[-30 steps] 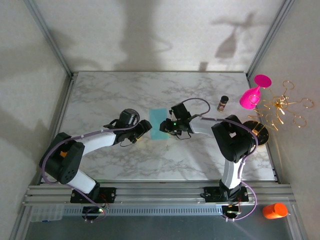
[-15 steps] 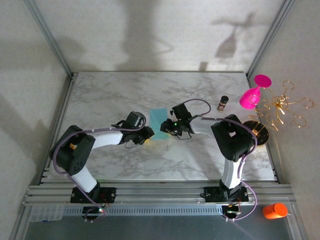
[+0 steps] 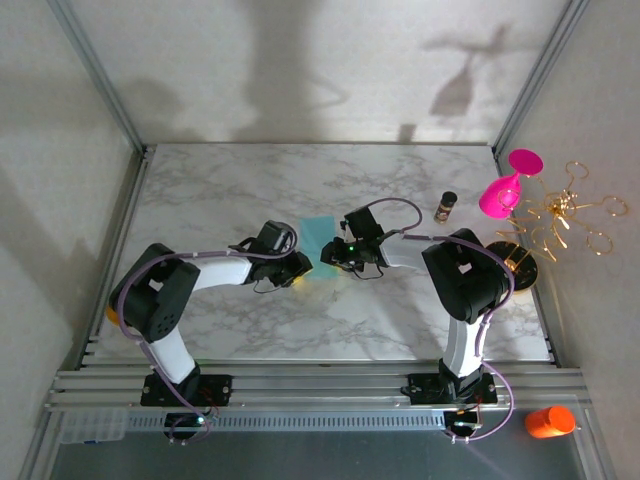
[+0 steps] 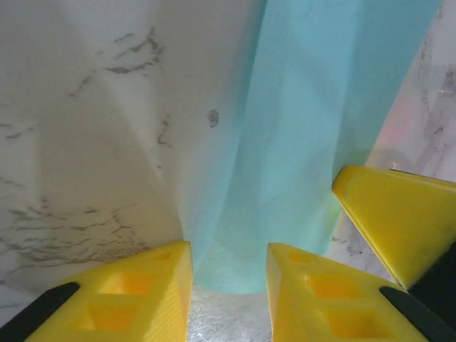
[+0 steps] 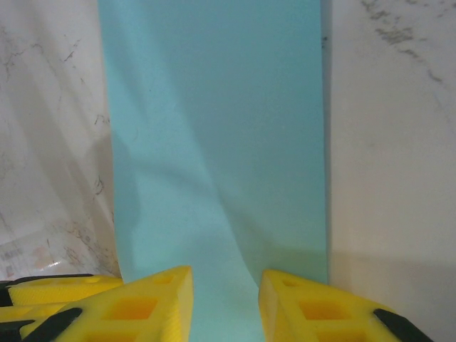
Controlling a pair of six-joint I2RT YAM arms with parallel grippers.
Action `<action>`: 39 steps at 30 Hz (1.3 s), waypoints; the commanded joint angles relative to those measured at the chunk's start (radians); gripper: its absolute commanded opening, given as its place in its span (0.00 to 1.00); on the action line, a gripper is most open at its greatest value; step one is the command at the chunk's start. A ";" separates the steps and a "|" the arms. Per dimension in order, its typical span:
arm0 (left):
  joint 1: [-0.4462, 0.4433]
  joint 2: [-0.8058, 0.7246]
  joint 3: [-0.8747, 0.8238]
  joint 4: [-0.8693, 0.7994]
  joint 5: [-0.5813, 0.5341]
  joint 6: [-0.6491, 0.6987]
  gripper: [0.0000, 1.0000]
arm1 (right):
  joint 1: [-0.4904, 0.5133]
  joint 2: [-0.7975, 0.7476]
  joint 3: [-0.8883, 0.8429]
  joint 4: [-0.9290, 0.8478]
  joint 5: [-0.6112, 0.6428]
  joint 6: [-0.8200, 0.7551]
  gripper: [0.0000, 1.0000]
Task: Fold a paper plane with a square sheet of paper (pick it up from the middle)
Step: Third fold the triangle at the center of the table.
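The teal-blue sheet of paper (image 3: 316, 236) lies on the marble table (image 3: 220, 190) as a narrow rectangle, slightly bulged along its length (image 5: 214, 128). My left gripper (image 3: 297, 268) is at its near left corner, open, with the paper's near edge (image 4: 299, 142) between and just past the yellow fingers (image 4: 149, 285). My right gripper (image 3: 334, 257) is at the near right side, open, its jaws straddling the paper. In the left wrist view (image 4: 228, 265) a right-gripper finger (image 4: 399, 221) shows; in the right wrist view (image 5: 226, 285) left fingers (image 5: 50, 292) show.
A pink goblet (image 3: 503, 190), a small dark jar (image 3: 445, 206) and a gold wire stand (image 3: 560, 215) sit at the table's right edge. An orange object (image 3: 549, 421) lies off the table at the front right.
The left arm has swung right and brought its gripper up to the paper's near left corner. The right gripper has hardly moved.
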 commanded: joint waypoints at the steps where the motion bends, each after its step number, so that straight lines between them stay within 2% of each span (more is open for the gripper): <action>1: -0.004 0.014 0.032 -0.009 0.009 0.034 0.33 | -0.015 0.046 -0.037 -0.060 0.049 -0.016 0.33; 21: 0.061 0.088 0.127 0.001 0.040 0.128 0.30 | -0.013 0.035 -0.052 -0.039 0.039 -0.020 0.33; 25: 0.064 0.096 0.130 0.001 0.041 0.115 0.25 | -0.014 0.016 -0.060 -0.012 0.032 -0.032 0.33; 30: 0.069 0.090 0.122 0.014 0.051 0.058 0.12 | -0.016 -0.047 -0.049 0.031 0.049 -0.093 0.35; 34: 0.069 0.053 0.106 0.044 0.061 0.002 0.01 | -0.020 -0.142 -0.059 0.097 0.075 -0.187 0.42; 39: 0.069 0.011 0.083 0.064 0.050 -0.054 0.00 | -0.020 -0.273 -0.164 0.235 0.141 -0.364 0.57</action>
